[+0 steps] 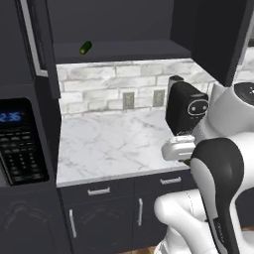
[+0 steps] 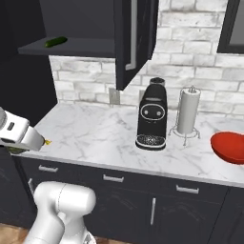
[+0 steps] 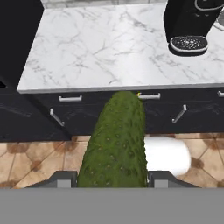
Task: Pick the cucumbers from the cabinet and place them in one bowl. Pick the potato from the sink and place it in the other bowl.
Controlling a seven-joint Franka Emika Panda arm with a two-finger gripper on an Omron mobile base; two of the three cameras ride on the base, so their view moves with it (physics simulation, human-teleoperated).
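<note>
The pincer [image 3: 112,179] grips one cucumber [image 3: 114,144] above the marble tabletop's [image 3: 109,43] front edge. A second cucumber [image 1: 85,47] lies on the cabinet shelf [image 1: 124,49]. The microwave's [image 1: 20,144] blue digits are blurred.

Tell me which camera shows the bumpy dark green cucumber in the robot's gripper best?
The hand view: the held bumpy dark green cucumber runs up its middle, clamped by the gripper. In the right base view a green sliver peeks under the hand; the left base view barely hints at it.
</note>
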